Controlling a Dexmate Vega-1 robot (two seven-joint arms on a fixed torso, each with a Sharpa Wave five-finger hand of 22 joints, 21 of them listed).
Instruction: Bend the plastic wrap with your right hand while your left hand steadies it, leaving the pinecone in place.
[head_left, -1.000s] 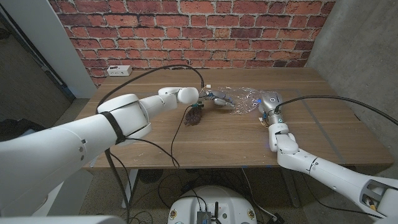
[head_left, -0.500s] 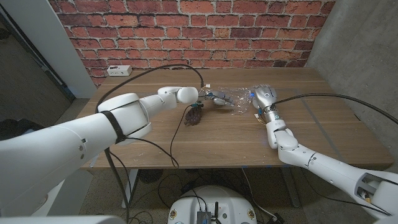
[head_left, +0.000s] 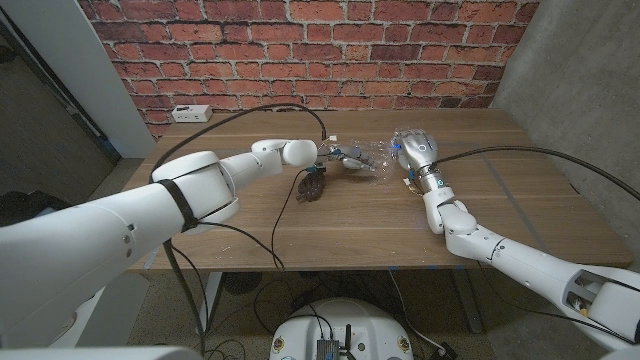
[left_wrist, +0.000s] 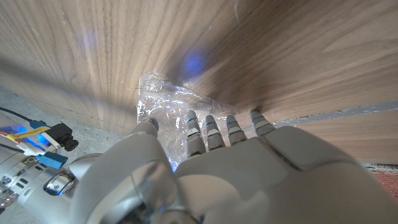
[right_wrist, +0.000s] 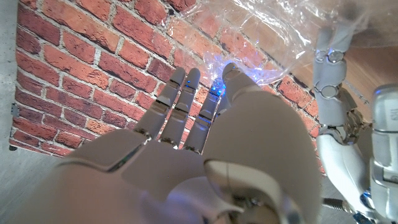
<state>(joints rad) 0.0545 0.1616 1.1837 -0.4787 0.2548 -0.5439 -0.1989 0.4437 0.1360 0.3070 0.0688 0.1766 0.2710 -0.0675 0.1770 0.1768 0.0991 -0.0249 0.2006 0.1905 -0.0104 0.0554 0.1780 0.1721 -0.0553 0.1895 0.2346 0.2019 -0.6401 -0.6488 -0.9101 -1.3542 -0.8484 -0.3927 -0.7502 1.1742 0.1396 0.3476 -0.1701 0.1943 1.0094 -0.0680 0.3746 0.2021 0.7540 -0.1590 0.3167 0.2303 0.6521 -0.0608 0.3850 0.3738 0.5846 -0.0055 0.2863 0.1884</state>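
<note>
At the far middle of the surface (head_left: 340, 215), the plastic wrap (head_left: 375, 158) looks flimsy, light and slippery. The left hand (head_left: 335, 157) has its fingers (left_wrist: 211, 127) pressing one edge; the right hand (head_left: 415, 148) has its fingers (right_wrist: 180, 93) closed on the other, where a broad hold would suit, clear of the pinecone (head_left: 312, 186).

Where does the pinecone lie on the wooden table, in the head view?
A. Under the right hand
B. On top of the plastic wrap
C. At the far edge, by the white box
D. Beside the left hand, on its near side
D: the dark pinecone lies on bare wood just nearer than the left hand, apart from the plastic wrap and the right hand.
</note>
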